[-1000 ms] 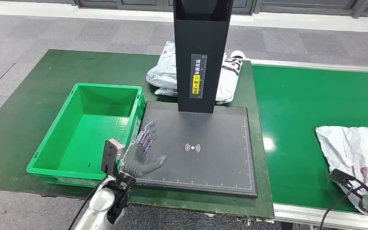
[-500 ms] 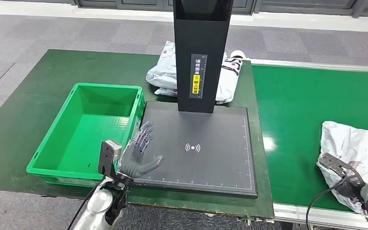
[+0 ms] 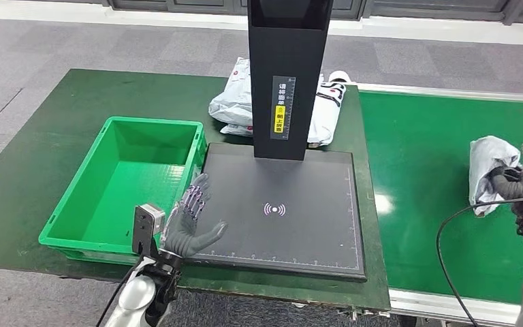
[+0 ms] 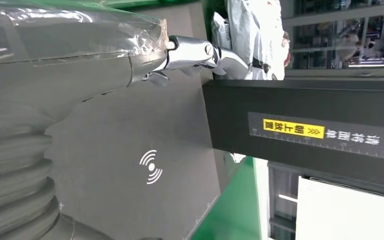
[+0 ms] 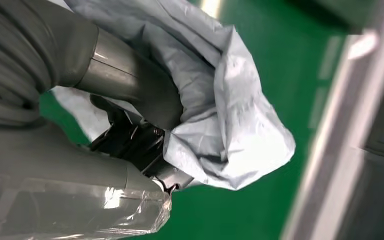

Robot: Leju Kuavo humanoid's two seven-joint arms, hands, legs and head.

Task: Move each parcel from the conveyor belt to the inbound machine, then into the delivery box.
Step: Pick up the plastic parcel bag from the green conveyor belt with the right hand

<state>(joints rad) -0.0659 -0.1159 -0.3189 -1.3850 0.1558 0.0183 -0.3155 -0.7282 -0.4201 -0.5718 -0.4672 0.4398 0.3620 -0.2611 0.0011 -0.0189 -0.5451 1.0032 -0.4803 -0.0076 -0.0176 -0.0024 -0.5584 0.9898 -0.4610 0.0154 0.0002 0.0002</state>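
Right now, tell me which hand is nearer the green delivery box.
Left. The left hand hovers beside the green delivery box; the right hand holds a parcel over the conveyor.

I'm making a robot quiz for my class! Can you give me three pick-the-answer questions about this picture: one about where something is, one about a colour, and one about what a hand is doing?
1. Where is the parcel the robot is holding?
A. Inside the bin
B. Over the conveyor belt
C. On the black scanner plate

2. What colour is the plastic bin?
A. Green
B. Red
C. Yellow

3. What is the left hand doing?
A. Gripping a parcel
B. Pressing the bin
C. Holding nothing, fingers apart

Answers:
1 B: the right hand grips the grey parcel above the conveyor belt.
2 A: the bin is bright green.
3 C: the left hand is spread at the edge of the scanner plate.
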